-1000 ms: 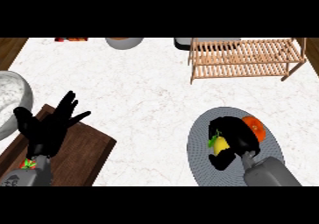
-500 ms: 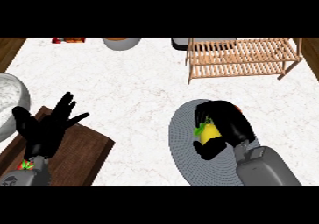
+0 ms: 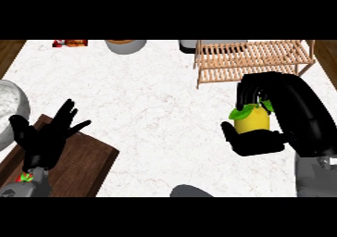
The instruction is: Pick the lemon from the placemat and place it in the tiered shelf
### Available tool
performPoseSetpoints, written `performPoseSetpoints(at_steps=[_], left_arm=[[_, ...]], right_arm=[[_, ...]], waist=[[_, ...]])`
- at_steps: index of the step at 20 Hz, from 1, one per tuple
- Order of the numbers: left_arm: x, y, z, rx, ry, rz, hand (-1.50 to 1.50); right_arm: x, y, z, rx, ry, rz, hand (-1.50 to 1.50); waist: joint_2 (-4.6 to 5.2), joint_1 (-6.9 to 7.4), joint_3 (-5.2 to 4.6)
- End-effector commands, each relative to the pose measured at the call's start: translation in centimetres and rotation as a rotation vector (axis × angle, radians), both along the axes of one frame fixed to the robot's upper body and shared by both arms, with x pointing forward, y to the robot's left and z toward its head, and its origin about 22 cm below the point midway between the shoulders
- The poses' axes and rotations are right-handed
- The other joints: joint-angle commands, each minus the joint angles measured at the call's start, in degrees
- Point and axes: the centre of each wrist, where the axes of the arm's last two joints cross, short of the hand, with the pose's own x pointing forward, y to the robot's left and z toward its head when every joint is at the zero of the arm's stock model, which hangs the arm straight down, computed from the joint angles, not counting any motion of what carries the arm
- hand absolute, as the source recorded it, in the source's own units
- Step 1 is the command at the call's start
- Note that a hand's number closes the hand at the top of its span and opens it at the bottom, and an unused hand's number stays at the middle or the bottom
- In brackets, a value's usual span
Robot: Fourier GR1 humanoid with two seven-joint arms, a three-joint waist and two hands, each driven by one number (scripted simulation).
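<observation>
Holding the lemon (image 3: pixel 251 121), the right hand (image 3: pixel 263 139) has its fingers and thumb curled round it, up above the tabletop (image 3: pixel 144 102). The tiered shelf (image 3: pixel 250 60) sits just ahead of the hand. The lemon could bump a wooden slat and roll off if the hand comes in too low. The left hand (image 3: pixel 45 136) rests open, fingers spread.

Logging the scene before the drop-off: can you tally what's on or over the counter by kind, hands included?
Lemon: 1, held in the right hand
Hands: 2, right hand and left hand
Tiered shelf: 1
Grey placemat: 1, only its edge shows
Wooden board: 1
Bowl-like items at the far and left edges: 2
Total of these: 8
</observation>
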Motion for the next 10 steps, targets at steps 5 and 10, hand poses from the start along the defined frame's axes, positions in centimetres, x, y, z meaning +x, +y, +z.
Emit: performPoseSetpoints(at_steps=[5, 10], left_arm=[[-1.1, 0.4, -2.5, -0.007, 0.157, 0.02, 0.0], [-1.0, 0.6, -3.7, -0.009, 0.16, -0.003, 0.0]], right_arm=[[-1.0, -3.0, 9.5, 0.048, -0.116, -0.136, 1.5], [0.7, -4.0, 13.1, 0.096, -0.103, -0.189, 1.5]], waist=[[0.96, 0.98, -0.93], [1.13, 1.18, -0.98]])
